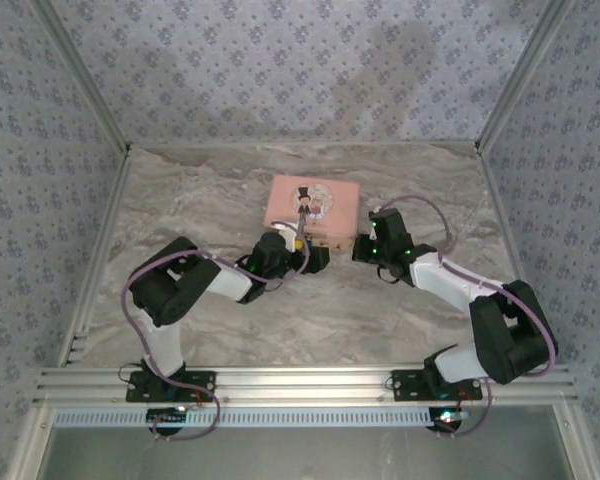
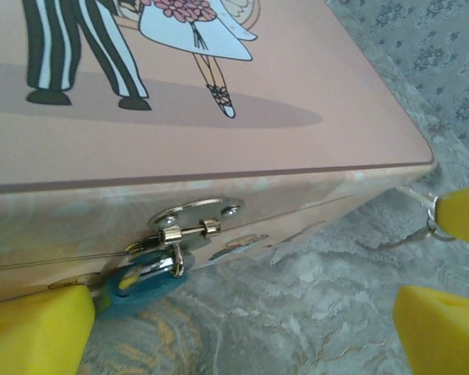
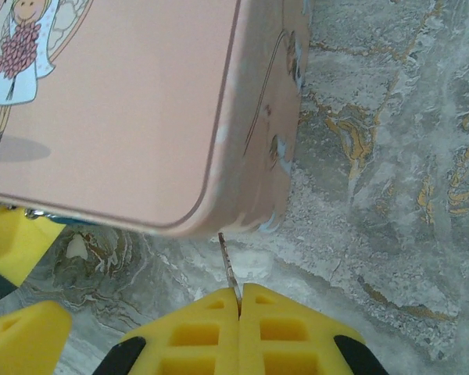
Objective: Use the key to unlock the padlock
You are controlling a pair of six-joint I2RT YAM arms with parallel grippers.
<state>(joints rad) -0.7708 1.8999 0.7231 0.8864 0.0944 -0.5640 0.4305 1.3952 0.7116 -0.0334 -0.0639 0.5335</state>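
The marble table (image 1: 180, 200) bears the pink box (image 1: 310, 203), clasp face toward the arms; the left gripper (image 2: 242, 324) stands spread wide before that face, the padlock (image 2: 158, 266) hanging from the clasp just beside one pad. The right gripper (image 3: 240, 301) is pressed together on the key (image 3: 228, 262), whose blade points at the box's near corner, apart from the padlock; advisably, steady the padlock body between the left pads, then align the blade with the keyway, which cannot be made out, before pushing.
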